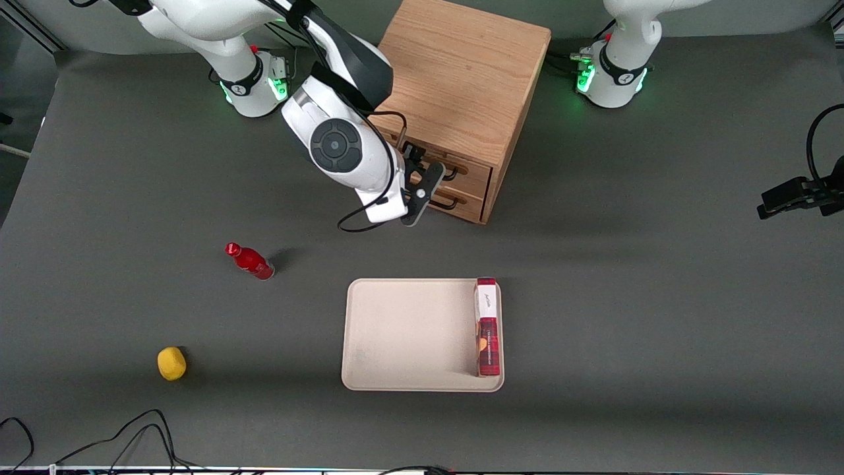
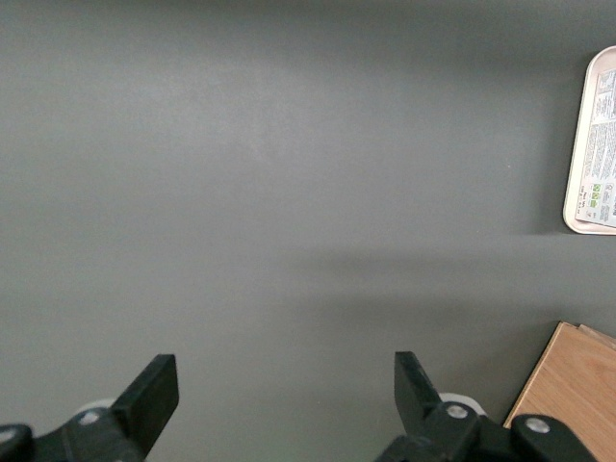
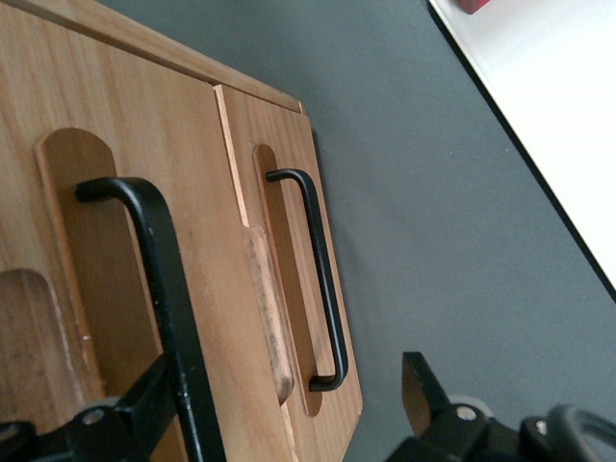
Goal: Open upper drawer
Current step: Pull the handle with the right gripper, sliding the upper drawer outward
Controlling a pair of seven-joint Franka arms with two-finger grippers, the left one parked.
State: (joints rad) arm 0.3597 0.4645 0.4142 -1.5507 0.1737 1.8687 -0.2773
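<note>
Gripper (image 3: 279, 409) is hanging spread in front of the cabinet (image 1: 461, 79), one finger tucked under the upper drawer's (image 1: 455, 173) black handle (image 3: 154, 308), the other outside. Closing skewed risks slipping off or catching the lower handle (image 3: 318, 279).

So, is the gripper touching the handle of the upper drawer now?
Cannot tell. In the right wrist view the open gripper straddles the upper drawer's handle, whose bar overlaps one finger; no gap or contact shows plainly.
</note>
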